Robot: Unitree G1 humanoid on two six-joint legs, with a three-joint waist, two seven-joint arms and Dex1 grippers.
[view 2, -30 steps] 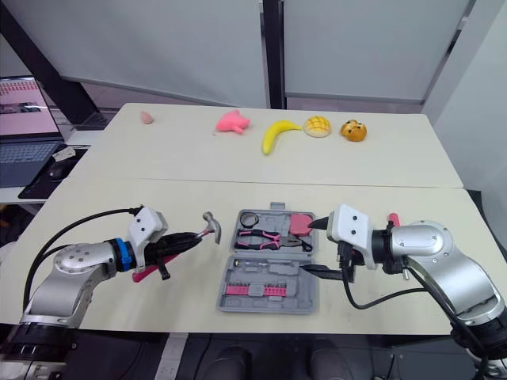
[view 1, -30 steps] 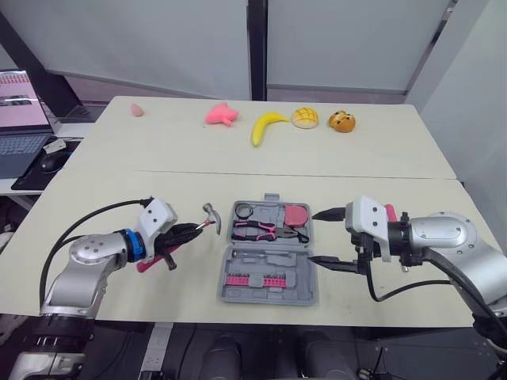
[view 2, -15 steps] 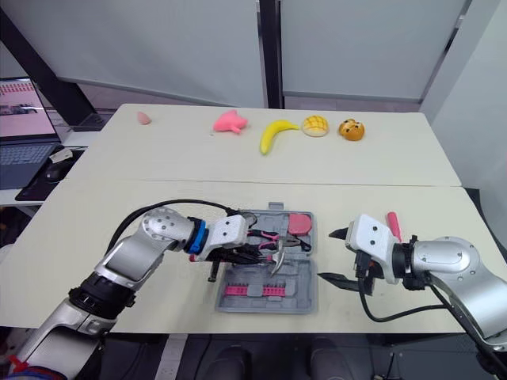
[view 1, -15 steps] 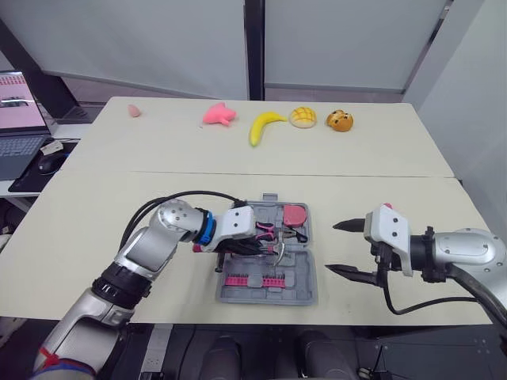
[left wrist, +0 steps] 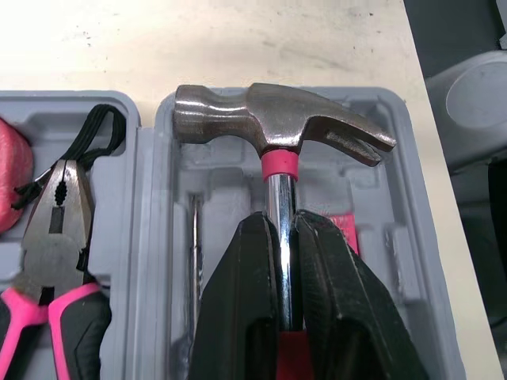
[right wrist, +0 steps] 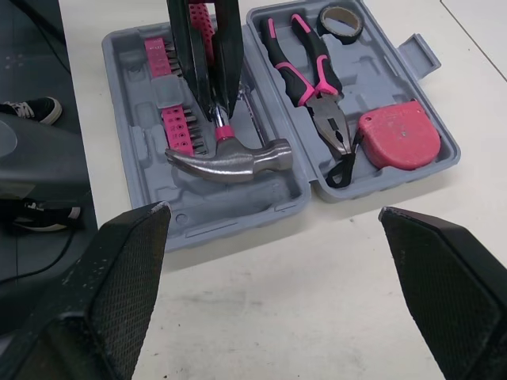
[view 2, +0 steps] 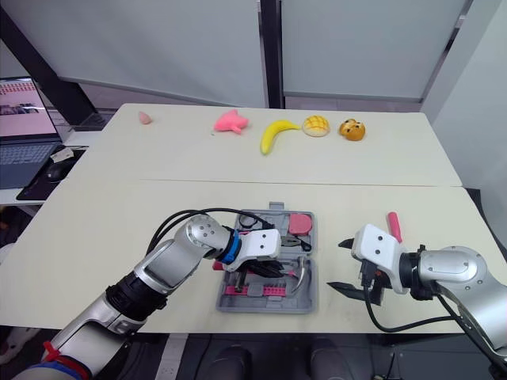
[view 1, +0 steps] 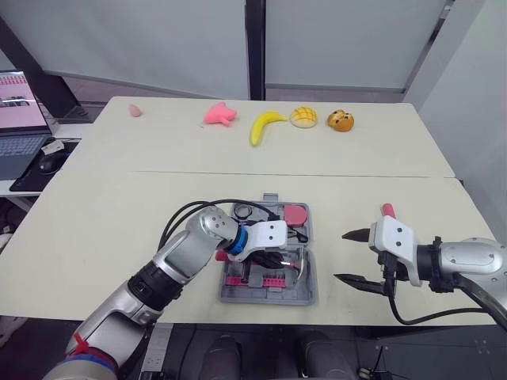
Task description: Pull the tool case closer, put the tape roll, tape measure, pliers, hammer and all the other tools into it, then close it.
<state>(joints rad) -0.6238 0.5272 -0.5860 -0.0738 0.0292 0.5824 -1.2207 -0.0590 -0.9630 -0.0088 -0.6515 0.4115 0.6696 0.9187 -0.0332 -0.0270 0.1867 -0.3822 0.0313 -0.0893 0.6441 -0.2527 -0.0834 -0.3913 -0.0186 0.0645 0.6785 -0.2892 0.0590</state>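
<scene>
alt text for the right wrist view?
Left gripper holds the hammer by its shaft, head inside the open tool case beside the pink bits; pliers, tape roll and tape measure lie in its other half. Right gripper open.

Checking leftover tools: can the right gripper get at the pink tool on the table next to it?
Probably yes: the right gripper is open and empty, and the pink tool lies uncovered just beside its wrist, with nothing between them.

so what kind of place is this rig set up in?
Probably an office or lab test space: pale tables pushed together, a laptop and mouse on a side desk, grey partition panels behind. The banana and other play foods lined up look like staged props.
</scene>
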